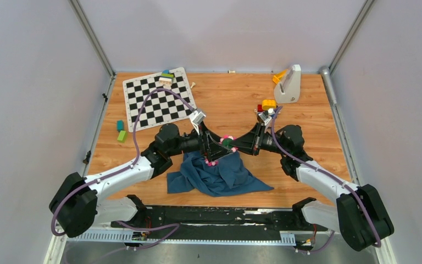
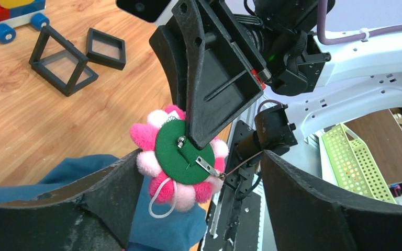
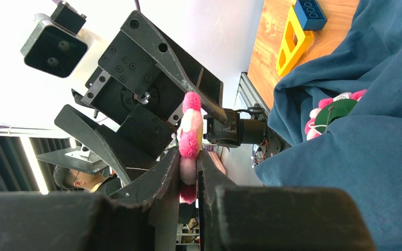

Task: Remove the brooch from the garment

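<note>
Wooden surface [image 1: 225, 99] carries a blue cloth [image 1: 220, 176]; both arms bend inward over it and meet at mid-frame. The right hand [image 3: 188, 157] is clenched on the brooch [image 3: 190, 130], which stands edge-on between its fingers. The left hand [image 2: 199, 162] is spread wide, with the brooch between its fingers, nearer the left one. The left wrist view best shows the brooch's green back, with its metal pin and white loop.

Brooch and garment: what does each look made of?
The brooch: fuzzy plush petals in pink and white, a matte green felt-like back, and a shiny pin clasp that looks like metal. The garment: soft dark blue cloth, matte, going by its limp folds; the weave is too small to tell.
</note>
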Robot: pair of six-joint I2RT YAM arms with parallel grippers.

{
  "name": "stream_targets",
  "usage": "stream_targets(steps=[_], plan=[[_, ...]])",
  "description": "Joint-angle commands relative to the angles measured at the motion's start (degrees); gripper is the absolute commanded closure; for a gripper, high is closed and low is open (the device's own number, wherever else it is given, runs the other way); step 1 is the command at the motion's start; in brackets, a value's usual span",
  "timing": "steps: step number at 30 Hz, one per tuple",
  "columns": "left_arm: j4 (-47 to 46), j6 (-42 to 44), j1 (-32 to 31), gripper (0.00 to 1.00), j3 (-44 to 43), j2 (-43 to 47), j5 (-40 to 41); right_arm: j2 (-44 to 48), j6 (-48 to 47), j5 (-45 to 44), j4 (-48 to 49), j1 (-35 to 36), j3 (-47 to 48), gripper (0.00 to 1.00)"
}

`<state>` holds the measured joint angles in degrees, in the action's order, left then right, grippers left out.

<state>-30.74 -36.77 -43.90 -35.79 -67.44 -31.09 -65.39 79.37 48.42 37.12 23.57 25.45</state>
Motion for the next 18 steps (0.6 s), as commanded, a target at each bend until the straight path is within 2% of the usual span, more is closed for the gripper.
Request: stream_targets(steps=[1,5,10,13,16,18], plan=[[-3.9,-0.78,-0.31,0.16,-1.83,0.25,-0.9,0.3,-0.82,-0.1,2.56,0.33,1.83,1.0],[-6.96,-2.06,-0.31,0.28,-1.09,0.15,-1.95,0.39,-0.97,0.26,2.69,0.35,1.75,1.0],[-8.01,-2.8,-0.31,0.48,-1.44,-0.92,-3.49,0.59,-1.03,0.83,2.69,0.39,1.84,1.0],[-8.16,-2.85,-0.31,0.56,-1.47,-1.18,-3.59,0.61,-1.17,1.15,2.69,0.44,1.86,1.0],[-8.03,-3.05,-0.31,0.59,-1.49,-1.24,-3.34,0.48,-1.53,1.56,2.69,0.47,1.81,1.0],[-8.02,-3.29,-0.31,0.56,-1.55,-1.35,-3.38,0.58,-1.76,1.68,2.69,0.42,1.7,1.0]])
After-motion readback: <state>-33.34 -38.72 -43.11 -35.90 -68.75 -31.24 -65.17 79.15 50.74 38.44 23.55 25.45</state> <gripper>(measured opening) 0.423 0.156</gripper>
